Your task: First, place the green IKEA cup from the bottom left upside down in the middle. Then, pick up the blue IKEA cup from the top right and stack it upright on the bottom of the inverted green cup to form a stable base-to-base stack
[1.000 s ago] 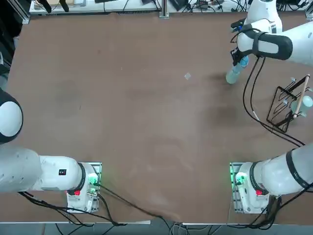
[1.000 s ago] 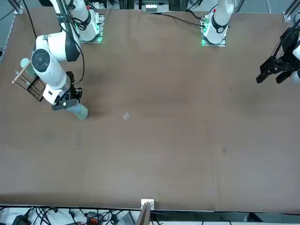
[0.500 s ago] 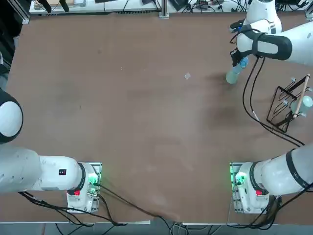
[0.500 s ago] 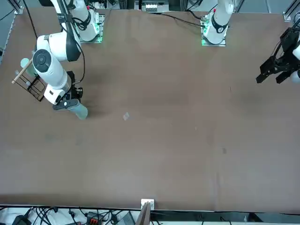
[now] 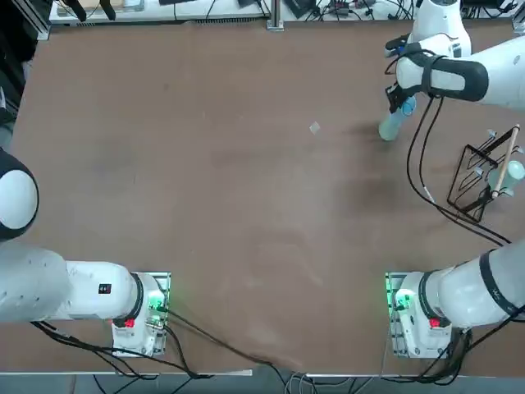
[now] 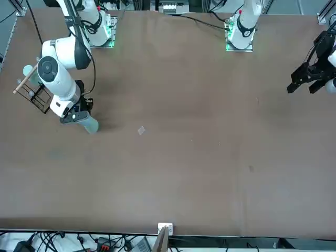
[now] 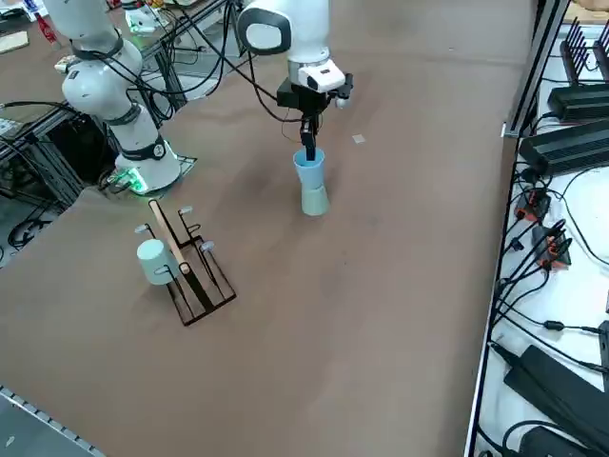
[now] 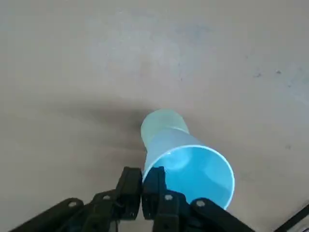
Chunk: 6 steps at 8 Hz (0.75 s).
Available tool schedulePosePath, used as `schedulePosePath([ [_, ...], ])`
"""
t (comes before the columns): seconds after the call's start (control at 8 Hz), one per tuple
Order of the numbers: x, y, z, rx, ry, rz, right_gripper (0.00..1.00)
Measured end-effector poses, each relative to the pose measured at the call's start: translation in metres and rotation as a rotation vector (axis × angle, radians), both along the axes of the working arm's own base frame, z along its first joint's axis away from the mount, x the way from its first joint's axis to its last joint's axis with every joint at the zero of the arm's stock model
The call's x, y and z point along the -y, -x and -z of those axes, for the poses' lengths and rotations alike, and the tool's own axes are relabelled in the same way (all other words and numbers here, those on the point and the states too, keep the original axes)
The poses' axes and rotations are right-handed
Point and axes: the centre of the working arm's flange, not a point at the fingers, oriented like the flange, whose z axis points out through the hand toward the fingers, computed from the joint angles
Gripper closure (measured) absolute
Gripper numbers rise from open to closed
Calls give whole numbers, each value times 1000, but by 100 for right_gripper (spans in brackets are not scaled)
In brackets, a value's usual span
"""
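The green IKEA cup (image 7: 315, 200) stands upside down on the brown table, toward its far right part in the top view (image 5: 388, 129). The blue IKEA cup (image 7: 308, 169) sits upright on the green cup's base, mouth up (image 8: 193, 170). My right gripper (image 7: 306, 152) comes down from above onto the blue cup's rim. In the wrist view its fingers (image 8: 130, 186) are pinched on the rim wall, one inside and one outside. The front view shows the stack (image 6: 89, 125) just below the gripper (image 6: 73, 116).
A black wire rack (image 7: 195, 276) with a wooden rod and a pale cup (image 7: 152, 262) hung on it stands on the table to the right of the stack (image 5: 480, 176). A small clear scrap (image 5: 314, 126) lies left of the cups. Black cables trail from the arm.
The right arm's wrist has shifted very slightly. The two stacked cups stay where they were.
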Motion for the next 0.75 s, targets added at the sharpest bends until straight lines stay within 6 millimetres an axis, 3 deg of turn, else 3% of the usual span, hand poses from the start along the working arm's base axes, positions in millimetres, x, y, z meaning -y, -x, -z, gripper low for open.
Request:
schedulePosePath([
  [0.12,0,0,2,-3,3,-2,83],
  [0.62,0,-4,-1,3,19,-16,9],
  [0.75,0,-7,-8,-7,25,-14,0],
])
